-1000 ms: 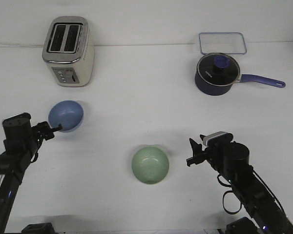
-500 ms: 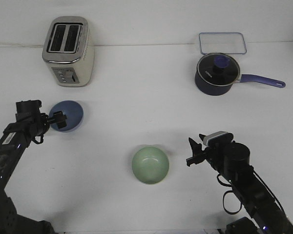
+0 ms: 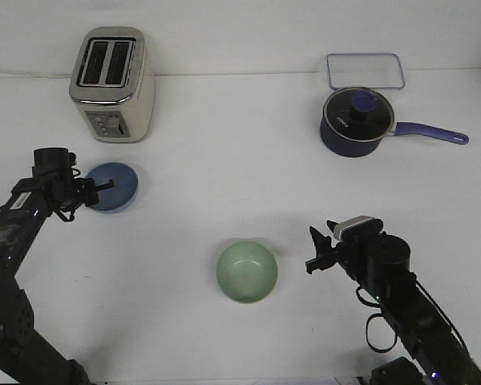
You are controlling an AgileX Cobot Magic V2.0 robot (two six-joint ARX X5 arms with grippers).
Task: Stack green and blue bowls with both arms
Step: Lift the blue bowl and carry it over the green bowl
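Note:
The light blue bowl (image 3: 116,186) lies flat on the white table at the left, in front of the toaster. My left gripper (image 3: 99,192) is at the bowl's left rim, with one thin finger reaching over the inside, and looks shut on the rim. The pale green bowl (image 3: 247,272) stands upright in the middle near the front, with nothing touching it. My right gripper (image 3: 314,250) is open and empty, to the right of the green bowl, apart from it and pointing towards it.
A cream and silver toaster (image 3: 112,85) stands at the back left. A dark navy pot with a lid and a long handle (image 3: 357,123) stands at the back right. A clear flat container (image 3: 365,70) lies behind the pot.
The left arm has swung forward and come down to the blue bowl, which was already lying on the table. The right arm and the green bowl have not moved.

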